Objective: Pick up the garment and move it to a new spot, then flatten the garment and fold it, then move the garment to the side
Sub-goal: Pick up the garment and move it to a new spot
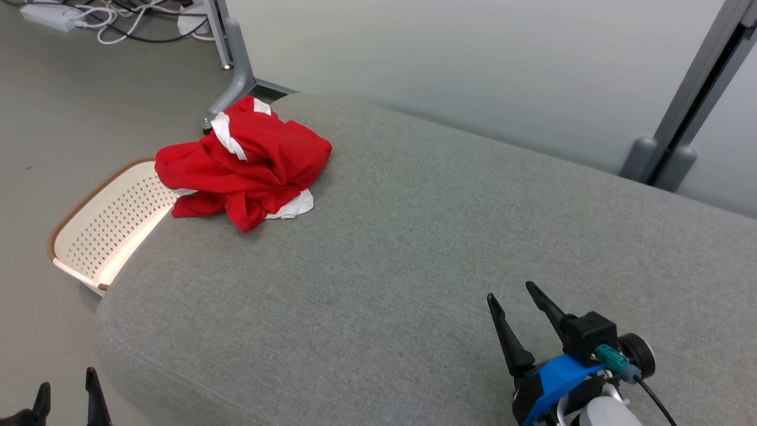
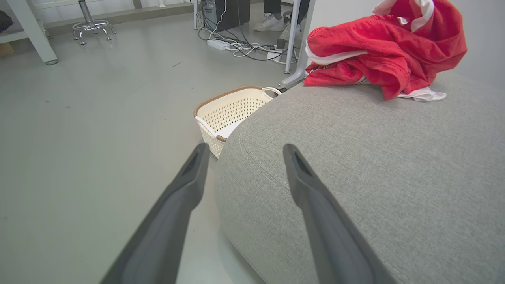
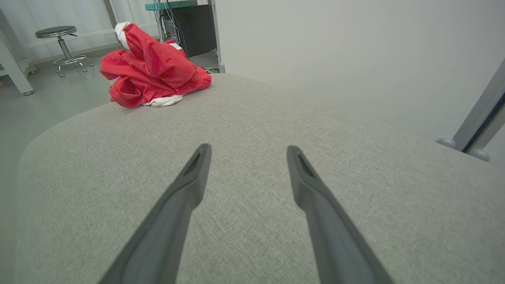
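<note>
red crumpled cloth garment with white trim (image 1: 248, 163) sits bunched at the 10 o'clock corner of the grey fabric-covered cushion (image 1: 414, 248). one fold hangs past the cushion edge over the cream perforated plastic basket with a brown rim (image 1: 100, 188), which stands on the floor at 9 o'clock. left end effector (image 1: 66, 384) is at 7 o'clock, fingers apart, nothing between them, off the cushion's side and above the floor. right end effector (image 1: 510, 291) is at 5 o'clock, fingers apart, empty, over bare cushion, well apart from the garment. pick not started.

risks as i read them:
- garment is right on the edge. a nudge from the 4 o'clock side instead of a clean pinch likely shoves it toward 9 o'clock, into the basket or onto the floor.
- it's a multi-layer wad. a grab on the top ridge may catch one layer only, so it unrolls, drags, or trails a tail over the edge on the lift.
- left arm looks low beside the cushion. a straight line to the pile crosses the rounded cushion side and the basket rim, so it could bump one or knock the basket.
- grey metal frame leg (image 1: 236, 83) stands just behind the pile at 12 o'clock. overshoot past the garment could hit it.
- soft cushion: going too deep could pinch upholstery along with the cloth.
</note>
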`<state>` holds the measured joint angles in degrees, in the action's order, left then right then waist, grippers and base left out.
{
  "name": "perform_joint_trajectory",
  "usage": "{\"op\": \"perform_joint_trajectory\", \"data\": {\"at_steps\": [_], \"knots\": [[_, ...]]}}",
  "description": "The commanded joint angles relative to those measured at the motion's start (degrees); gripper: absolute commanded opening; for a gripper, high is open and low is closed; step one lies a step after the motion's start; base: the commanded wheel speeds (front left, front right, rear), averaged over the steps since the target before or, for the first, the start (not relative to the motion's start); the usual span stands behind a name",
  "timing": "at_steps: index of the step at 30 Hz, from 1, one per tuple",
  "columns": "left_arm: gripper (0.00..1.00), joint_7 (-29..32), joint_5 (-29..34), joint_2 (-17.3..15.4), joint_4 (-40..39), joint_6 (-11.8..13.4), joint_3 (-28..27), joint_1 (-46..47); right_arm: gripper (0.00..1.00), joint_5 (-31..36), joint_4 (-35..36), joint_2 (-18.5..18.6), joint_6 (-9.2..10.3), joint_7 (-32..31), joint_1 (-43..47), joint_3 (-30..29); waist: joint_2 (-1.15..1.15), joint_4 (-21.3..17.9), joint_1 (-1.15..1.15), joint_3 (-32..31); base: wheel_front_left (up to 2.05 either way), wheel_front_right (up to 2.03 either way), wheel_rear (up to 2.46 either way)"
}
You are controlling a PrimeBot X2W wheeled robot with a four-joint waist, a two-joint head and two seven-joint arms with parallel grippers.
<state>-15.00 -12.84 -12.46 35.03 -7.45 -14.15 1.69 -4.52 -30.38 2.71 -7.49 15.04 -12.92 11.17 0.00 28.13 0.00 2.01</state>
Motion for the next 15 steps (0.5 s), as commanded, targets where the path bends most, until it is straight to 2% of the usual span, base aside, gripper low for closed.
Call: {"op": "perform_joint_trajectory", "data": {"at_steps": [1, 6, 10, 15], "knots": [[1.00, -0.27, 0.19, -0.07, 0.12, -0.07, -0.35, 1.51, 1.00, 0.52, -0.24, 0.32, -0.01, 0.22, -0.98, 0.44, 0.00, -0.11, 0.00, 0.55, 0.00, 0.00, 0.00], [1.00, -0.26, -2.17, -0.78, 1.81, -0.07, 0.55, 4.72, 1.00, 1.44, -0.54, 0.34, -0.01, 0.22, -2.69, 1.58, 0.00, -2.01, 0.00, 3.20, 0.00, 0.00, 0.00], [1.00, -0.26, -8.66, -2.38, 3.23, -0.07, 3.47, 9.98, 1.00, 3.25, -0.79, 0.34, -0.01, 0.22, -4.24, 2.22, 0.00, -4.06, 0.00, 6.34, 0.00, 0.00, 0.00], [1.00, -0.27, -16.87, -9.18, 3.97, -0.01, 9.79, 17.48, 1.00, 5.53, -1.18, 0.31, -0.01, 0.22, -6.59, 3.01, 0.00, -7.12, 0.00, 10.89, 0.00, 0.00, 0.00]]}}
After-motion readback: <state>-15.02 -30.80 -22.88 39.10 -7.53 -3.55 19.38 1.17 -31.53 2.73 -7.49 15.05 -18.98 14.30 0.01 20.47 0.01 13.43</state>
